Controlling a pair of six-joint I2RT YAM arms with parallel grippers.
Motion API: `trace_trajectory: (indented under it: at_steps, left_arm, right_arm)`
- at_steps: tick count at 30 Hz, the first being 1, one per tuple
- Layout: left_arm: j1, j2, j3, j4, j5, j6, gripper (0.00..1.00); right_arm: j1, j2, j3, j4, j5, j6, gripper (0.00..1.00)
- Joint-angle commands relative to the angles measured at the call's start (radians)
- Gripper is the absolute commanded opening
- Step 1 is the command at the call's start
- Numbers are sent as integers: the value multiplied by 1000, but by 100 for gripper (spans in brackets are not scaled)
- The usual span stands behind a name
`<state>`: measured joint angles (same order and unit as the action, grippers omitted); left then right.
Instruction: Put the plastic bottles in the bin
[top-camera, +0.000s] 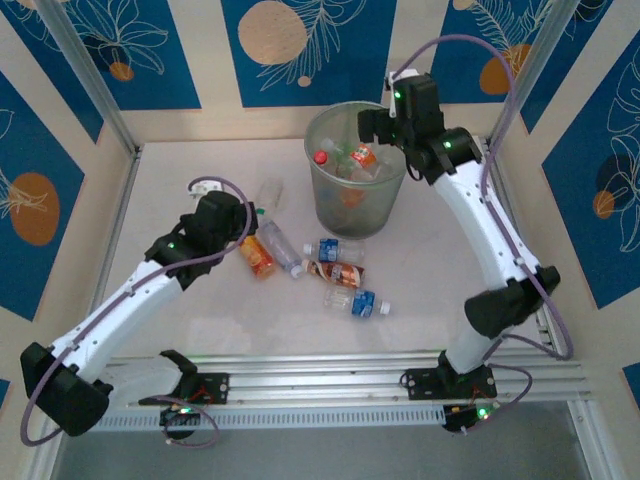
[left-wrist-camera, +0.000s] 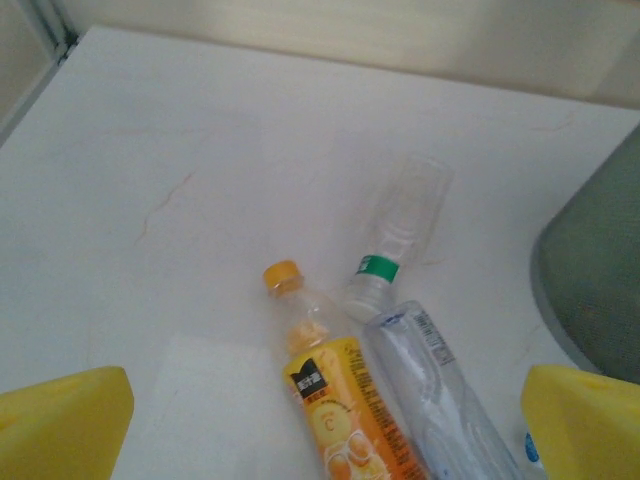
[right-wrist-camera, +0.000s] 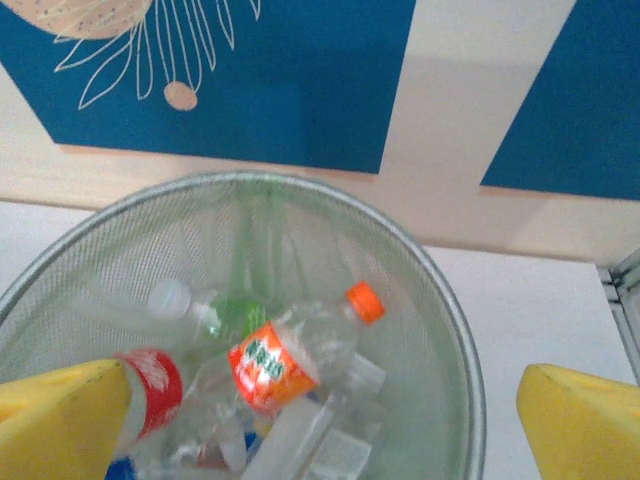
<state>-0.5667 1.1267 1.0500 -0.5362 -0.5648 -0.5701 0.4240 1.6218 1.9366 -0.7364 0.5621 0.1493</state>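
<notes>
From above: found the bin (top-camera: 322, 205) upright at the far middle of the table (top-camera: 180, 190), with several plastic bottles (top-camera: 362, 157) inside. Counted six more lying flat on the table between the bin and the near edge. Judged the task roughly half done, with those six left to move. Made out the left gripper (top-camera: 243, 232) just beside the orange bottle (top-camera: 258, 255) and the right gripper (top-camera: 372, 124) above the bin's rim.

Through the left wrist: read the left gripper (left-wrist-camera: 320, 420) as spread wide and empty above the orange bottle (left-wrist-camera: 325, 395), with long axis near to far and cap pointing far and slightly left. Noted a clear bottle (left-wrist-camera: 435, 390) lying against its right side, roughly parallel, and a green-ringed bottle (left-wrist-camera: 395, 235) just beyond, neck toward the near side.

Through the right wrist: read the right gripper (right-wrist-camera: 320, 410) as wide too, holding nothing, over the bin (right-wrist-camera: 455, 330). Picked out an orange-labelled bottle (right-wrist-camera: 275, 365) inside, tilted, cap toward the far right
</notes>
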Motion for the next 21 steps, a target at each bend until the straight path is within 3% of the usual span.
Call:
trace_trajectory:
  at_steps: [1, 10, 17, 21]
  left_arm:
    - [35, 15, -2, -41, 68, -81, 100]
    - [80, 144, -53, 6, 158, -159, 100]
    - [153, 261, -73, 91, 290, -206, 100]
    - [181, 335, -56, 99, 305, -220, 100]
  right_arm:
    - [16, -103, -113, -22, 12, 79, 99]
    - [18, -350, -458, -10, 27, 254, 99]
    - [18, -452, -554, -77, 56, 316, 99]
    - [19, -492, -600, -95, 44, 352, 99]
